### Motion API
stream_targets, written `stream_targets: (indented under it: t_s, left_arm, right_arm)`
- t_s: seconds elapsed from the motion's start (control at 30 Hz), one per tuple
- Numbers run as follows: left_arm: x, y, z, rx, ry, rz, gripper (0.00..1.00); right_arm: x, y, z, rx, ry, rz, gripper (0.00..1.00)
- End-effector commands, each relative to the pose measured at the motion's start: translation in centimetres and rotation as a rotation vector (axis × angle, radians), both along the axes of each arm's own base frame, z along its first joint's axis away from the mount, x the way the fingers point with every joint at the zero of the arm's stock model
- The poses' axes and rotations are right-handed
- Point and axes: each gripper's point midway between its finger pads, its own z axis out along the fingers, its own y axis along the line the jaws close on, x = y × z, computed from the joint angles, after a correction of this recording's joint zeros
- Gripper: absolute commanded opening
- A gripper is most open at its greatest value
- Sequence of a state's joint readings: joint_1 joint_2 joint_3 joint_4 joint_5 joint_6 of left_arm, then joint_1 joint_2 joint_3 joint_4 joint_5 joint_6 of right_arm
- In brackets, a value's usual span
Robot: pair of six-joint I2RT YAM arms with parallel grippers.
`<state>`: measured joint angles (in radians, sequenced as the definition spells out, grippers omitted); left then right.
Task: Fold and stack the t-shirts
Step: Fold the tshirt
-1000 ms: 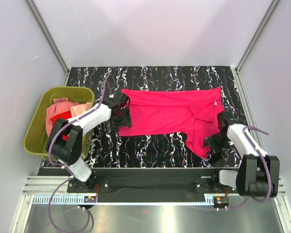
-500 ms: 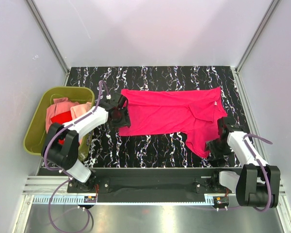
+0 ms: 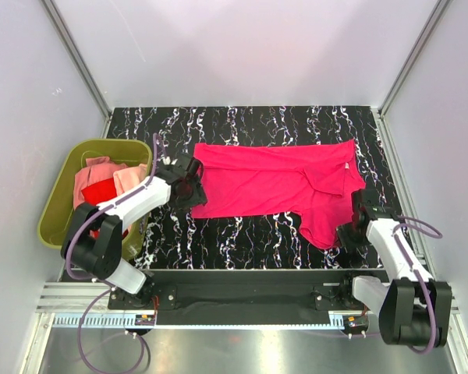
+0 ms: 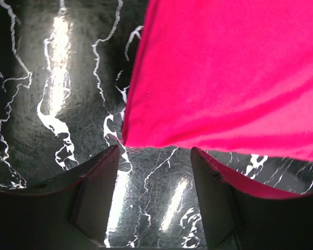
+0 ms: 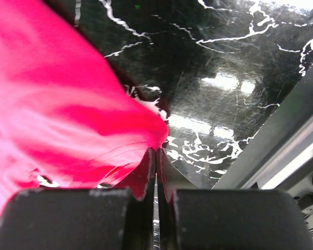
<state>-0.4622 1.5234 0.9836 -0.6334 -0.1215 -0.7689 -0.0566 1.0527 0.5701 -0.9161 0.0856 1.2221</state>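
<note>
Barely started: magenta shirt (image 3: 273,183) lies flat on the desk (image 3: 242,226), partly folded; red shirt (image 3: 101,189) and salmon shirt (image 3: 90,175) wait in the tub (image 3: 51,210). My left fingers (image 4: 155,156) gape at its corner, holding nothing. My right fingers (image 5: 156,156) are pressed together at the sleeve; pinching cloth or not, can't tell.

black tabletop (image 3: 257,125) veined in white, enclosed by plain pale walls (image 3: 242,47) joined at metal corner posts (image 3: 78,58); light is reflected off it in glossy patches (image 5: 219,80).

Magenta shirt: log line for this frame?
magenta t-shirt: partly folded on table | left gripper: open, astride corner | right gripper: shut on edge
</note>
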Motion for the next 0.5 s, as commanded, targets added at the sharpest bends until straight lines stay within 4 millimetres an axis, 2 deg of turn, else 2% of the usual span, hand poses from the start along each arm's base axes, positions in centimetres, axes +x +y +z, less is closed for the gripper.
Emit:
stream_targets:
  t_s: [0.0,0.17,0.2,0.47]
  left_arm:
    - [0.7,0.2,0.9,-0.050,-0.063,0.152,0.61]
    - [-0.1,0.0,0.6,-0.159,-0.061,0.366,0.59]
    - [-1.0,0.7,0.4,-0.146,-0.035,0.423,0.59]
    - [-1.3,0.9,0.7,-0.251,-0.038,0.736,0.56]
  right_arm:
    - [0.9,-0.9,1.6,-0.059,-0.062,0.016,0.00]
    - [1.6,-0.6,2.9,-0.051,-0.119,0.067,0.00]
    - [1.7,-0.4,3.0,-0.044,-0.129,0.070,0.00]
    - [2.0,-0.1,3.2,-0.034,-0.189,0.104,0.00]
